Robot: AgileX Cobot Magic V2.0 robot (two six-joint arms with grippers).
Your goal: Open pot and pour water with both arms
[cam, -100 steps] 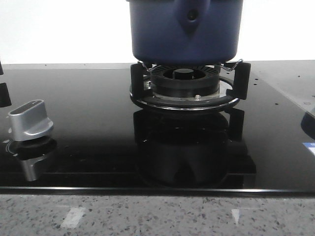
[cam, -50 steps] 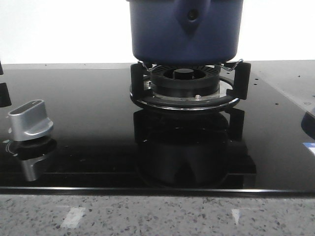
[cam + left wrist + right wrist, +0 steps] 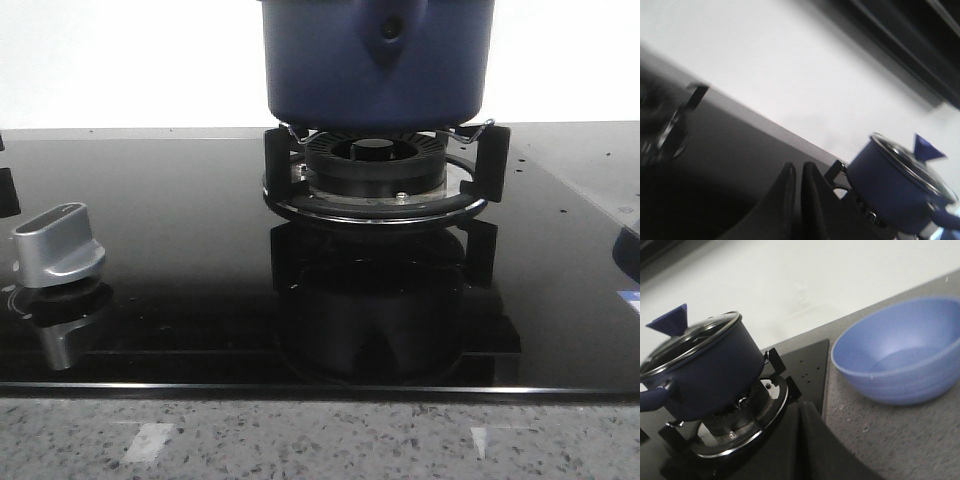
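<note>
The navy-blue pot [image 3: 378,60] stands on the black burner grate [image 3: 380,180] at the back middle of the hob. Its handle mount with a round hole [image 3: 388,32] faces me. In the right wrist view the pot [image 3: 705,375] carries a glass lid [image 3: 687,342] with a blue knob [image 3: 671,320]. It also shows in the left wrist view [image 3: 895,192], to one side of my left gripper [image 3: 796,169], which is shut, empty and well short of it. My right gripper [image 3: 807,410] is shut and empty, low beside the burner ring. Neither gripper shows in the front view.
A light blue bowl [image 3: 900,355] sits on the speckled counter to the right of the hob. A silver control knob [image 3: 57,245] stands on the black glass hob [image 3: 180,290] at the front left. The grey counter edge [image 3: 320,440] runs along the front.
The silver knob looks shifted slightly to the left. The pot has not moved.
</note>
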